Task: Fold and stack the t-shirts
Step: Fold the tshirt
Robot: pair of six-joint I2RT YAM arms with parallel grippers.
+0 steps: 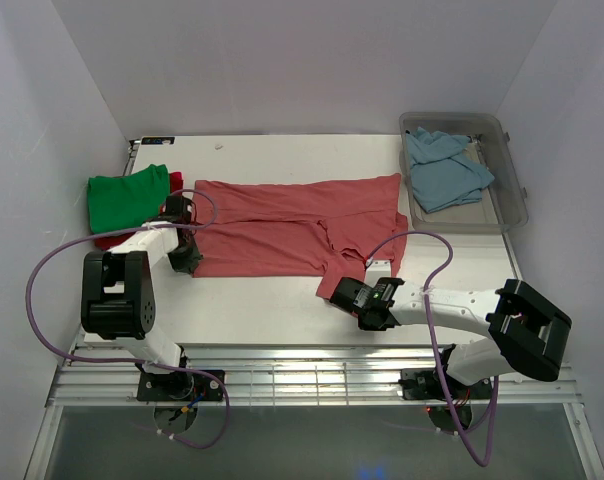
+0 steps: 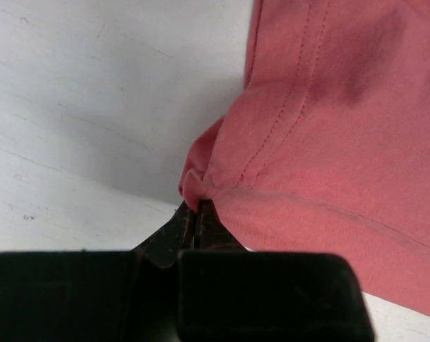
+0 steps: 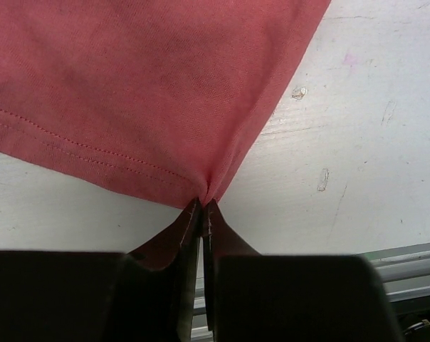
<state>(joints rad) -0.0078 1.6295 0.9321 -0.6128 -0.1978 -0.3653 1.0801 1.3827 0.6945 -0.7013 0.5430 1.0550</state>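
Top external view, items listed by size.

1. White table point(image 1: 272, 300). It carries everything below. Both arm bases are bolted at its near edge.

2. Salmon-pink t-shirt point(image 1: 282, 225). Spread flat across the middle of the table, long side running left to right. One sleeve hangs toward the near edge on the right.

3. Clear plastic bin point(image 1: 518, 200). Stands at the far right of the table, right beside the salmon-pink t-shirt.

4. Light blue t-shirt point(image 1: 444, 170). Lies crumpled inside the bin.

5. Bright green t-shirt point(image 1: 127, 197). Folded, at the far left of the table, just beside the left end of the salmon-pink t-shirt.

6. Red t-shirt point(image 1: 104, 241). Lies under the green one; only its edges show.

7. Right gripper point(image 1: 334, 296). Low on the table at the tip of the near sleeve. In the right wrist view the jaws are clenched together, with a hemmed corner of the salmon-pink fabric pinched between the fingertips point(image 3: 193, 214) and puckering where it enters them.

8. Left gripper point(image 1: 192, 262). Low at the near left corner of the salmon-pink t-shirt. In the left wrist view the jaws are closed on a small bunched fold at the stitched edge, held just off the table.
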